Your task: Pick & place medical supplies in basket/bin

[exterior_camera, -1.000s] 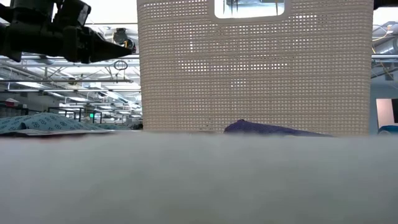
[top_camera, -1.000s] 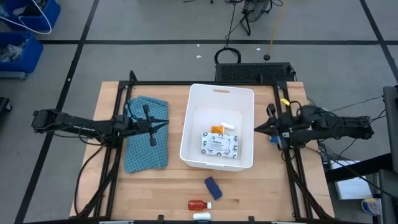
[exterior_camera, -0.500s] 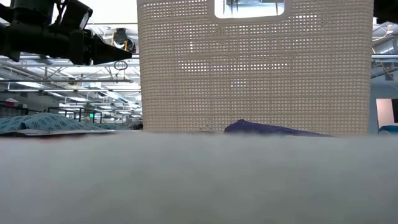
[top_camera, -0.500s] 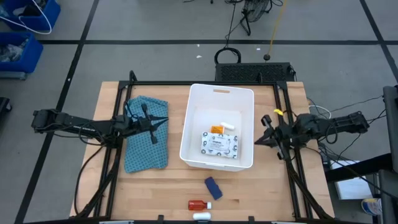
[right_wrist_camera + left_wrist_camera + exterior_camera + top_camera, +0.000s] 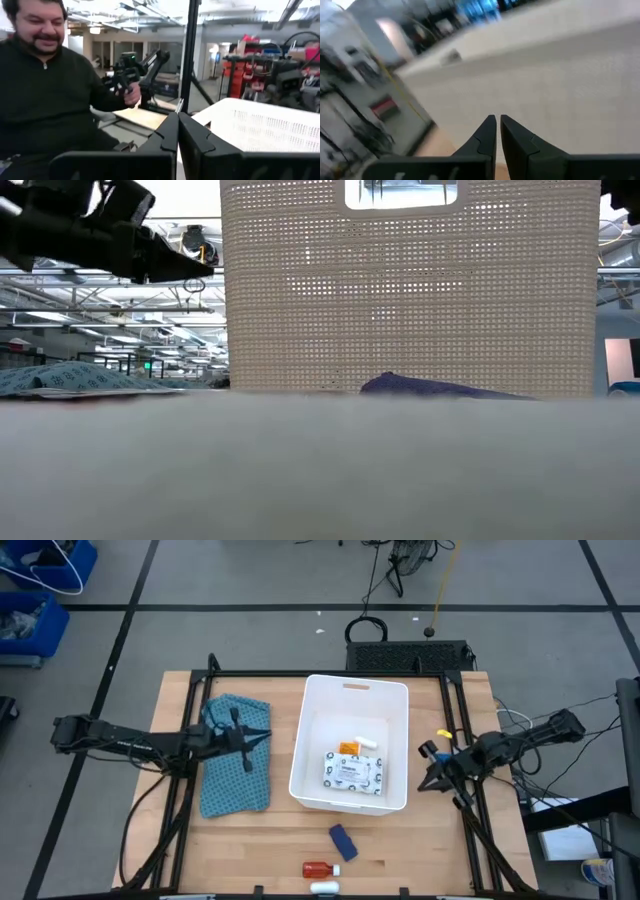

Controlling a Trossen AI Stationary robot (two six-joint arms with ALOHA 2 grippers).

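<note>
The white tub (image 5: 300,755) stands mid-table; its wall also fills the low view (image 5: 410,290). In it lie a flat white packet (image 5: 352,772), an orange pill bottle (image 5: 348,747) and a small white tube (image 5: 368,742). A blue piece (image 5: 342,839), a red small bottle (image 5: 317,868) and a white tube (image 5: 324,887) lie on the table near its near edge. My left gripper (image 5: 266,736) is shut and empty above the teal cloth (image 5: 235,765), left of the tub. My right gripper (image 5: 424,786) is shut and empty, right of the tub's near corner.
The black frame rails (image 5: 190,780) run along the table's left and right sides. Bare wood lies between the tub and the near edge around the loose items. A person (image 5: 45,95) shows beyond the table in the right wrist view.
My right gripper has drawn back from beside the tub's right wall toward the table's near edge and a little to the right, its fingers pointing more toward the near edge. It stays shut and empty. The things on the table and in the tub lie as before.
</note>
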